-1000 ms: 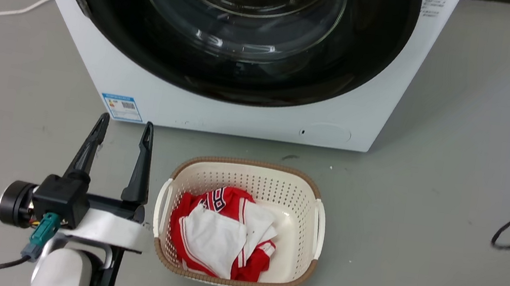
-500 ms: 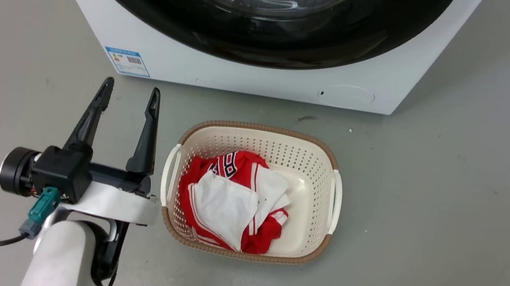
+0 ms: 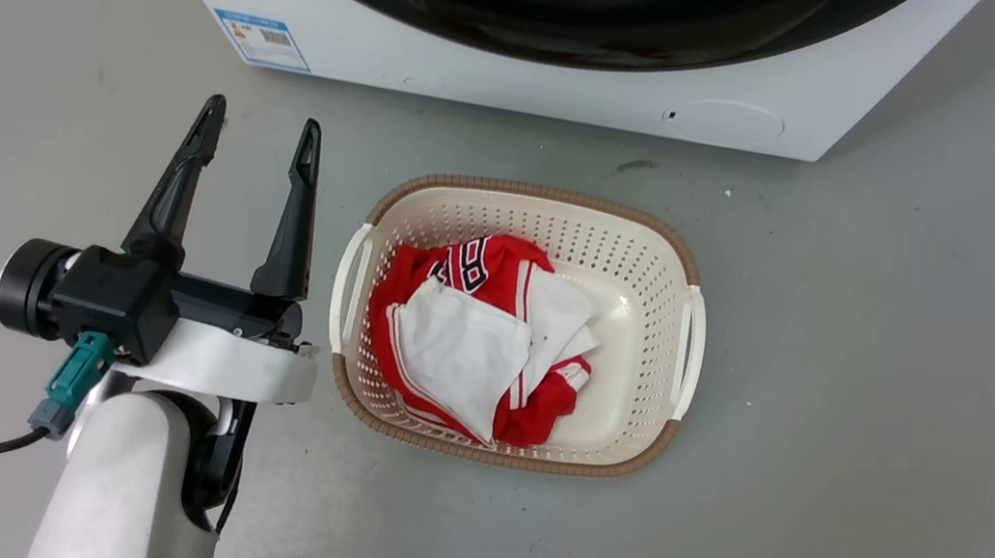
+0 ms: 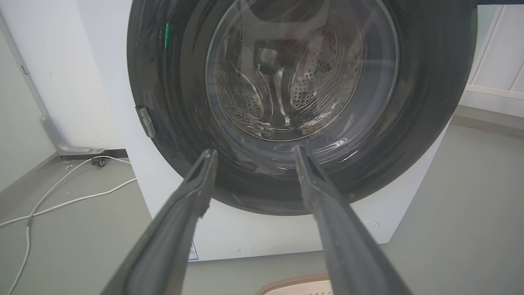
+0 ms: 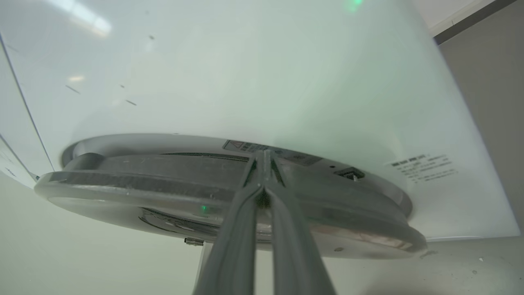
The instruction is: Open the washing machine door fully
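Far left on the floor a white cable (image 4: 69,200) trails beside the washing machine (image 3: 487,73), clear of my work. My left gripper (image 3: 263,115) hangs low in front of the machine's left half, fingers spread wide and holding nothing, pointed at the washing machine door (image 4: 417,102), which fills most of the white front and looks seated flat from this side. A small grey tab (image 4: 144,121) sits on the door's left rim. Just right of that gripper, on the floor near the machine, is a basket (image 3: 534,193) with a red and white garment (image 3: 468,353) in it. Over on the right, my right gripper (image 5: 264,157) has its fingers pinched together with nothing I can see between them, tips set at the seam where the door's rim meets the front, on the side opposite the tab. I can't tell whether the door has cracked at all. I judge this is the start: getting purchase on the rim. Next I'd hook the edge and draw it outward in an arc, minding that the swing passes over the basket.
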### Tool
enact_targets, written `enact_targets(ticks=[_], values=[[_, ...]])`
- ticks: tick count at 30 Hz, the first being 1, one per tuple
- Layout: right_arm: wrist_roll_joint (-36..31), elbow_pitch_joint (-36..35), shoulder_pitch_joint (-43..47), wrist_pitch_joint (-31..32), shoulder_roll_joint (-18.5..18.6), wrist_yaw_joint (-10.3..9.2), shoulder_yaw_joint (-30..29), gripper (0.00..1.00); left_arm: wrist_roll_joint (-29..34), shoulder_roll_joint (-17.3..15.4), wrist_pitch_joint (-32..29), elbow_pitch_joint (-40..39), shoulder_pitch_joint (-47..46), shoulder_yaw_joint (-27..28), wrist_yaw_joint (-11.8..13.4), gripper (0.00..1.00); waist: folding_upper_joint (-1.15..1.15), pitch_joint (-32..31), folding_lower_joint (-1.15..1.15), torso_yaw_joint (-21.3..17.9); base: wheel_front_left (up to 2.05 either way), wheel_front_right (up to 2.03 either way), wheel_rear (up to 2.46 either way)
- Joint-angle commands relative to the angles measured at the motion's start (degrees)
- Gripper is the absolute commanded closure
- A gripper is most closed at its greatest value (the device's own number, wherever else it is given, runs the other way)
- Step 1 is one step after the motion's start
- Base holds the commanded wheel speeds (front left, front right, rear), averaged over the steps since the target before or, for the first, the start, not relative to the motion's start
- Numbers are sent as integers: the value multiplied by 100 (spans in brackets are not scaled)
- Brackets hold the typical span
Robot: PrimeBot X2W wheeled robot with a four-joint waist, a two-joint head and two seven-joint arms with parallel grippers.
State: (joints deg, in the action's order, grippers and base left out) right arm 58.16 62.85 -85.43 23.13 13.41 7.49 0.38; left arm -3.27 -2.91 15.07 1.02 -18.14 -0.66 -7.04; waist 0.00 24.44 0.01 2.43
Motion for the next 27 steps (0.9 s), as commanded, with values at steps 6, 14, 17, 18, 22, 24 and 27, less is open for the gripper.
enact_targets(ticks=[6, 14, 17, 18, 22, 24, 27], values=[[-152, 267, -344, -15, -58, 0, -43, 100, -8, 0, 15, -55, -142, -32, -10, 0, 0, 247, -1, 75, 0, 0, 0], [-62, 492, -507, 321, -155, 0, -153, 100, -44, 2, 15, -30, -218, -88, 3, 0, 0, 342, -1, 86, 0, 0, 0], [74, 518, -480, 714, -173, 0, -226, 100, -91, 2, 15, -9, -220, -118, 26, 0, 0, 324, -1, 83, 0, 0, 0], [92, 519, -469, 791, -162, 0, -241, 100, -98, 2, 15, -4, -216, -128, 32, 0, 0, 316, -1, 80, 0, 0, 0], [168, 471, -417, 1006, -134, 0, -283, 100, -120, 3, 15, 9, -214, -141, 45, 0, 0, 293, -1, 68, 0, 0, 0], [221, 423, -357, 1159, -125, 1, -296, 100, -146, 3, 15, 22, -215, -149, 43, 0, 0, 271, -1, 58, 0, 0, 0], [304, 298, -236, 1447, -169, 0, -295, 100, -155, 3, 15, 49, -203, -153, 59, 0, 0, 214, -1, 35, 0, 0, 0]])
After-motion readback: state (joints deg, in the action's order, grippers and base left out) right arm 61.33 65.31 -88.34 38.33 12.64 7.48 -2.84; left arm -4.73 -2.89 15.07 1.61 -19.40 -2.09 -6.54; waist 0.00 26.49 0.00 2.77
